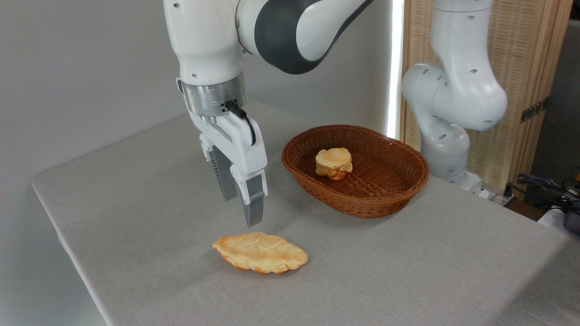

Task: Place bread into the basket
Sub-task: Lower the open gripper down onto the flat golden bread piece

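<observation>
Nearest, the bread point(260, 252) lies flat on the worktop point(136, 203), well apart from the basket point(358, 199); the tool point(242, 210) hovers just above, fingers apart and empty; approach step, and next it must descend and clamp

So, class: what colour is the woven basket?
Dark reddish-brown wicker basket, clearest in the fixed camera view.

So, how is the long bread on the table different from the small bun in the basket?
The bread is long, flat and leaf-shaped; the bun is small, thick and round. The bread lies on the table below the gripper; the bun sits inside the basket. Both are golden-brown with lobed edges.
</observation>
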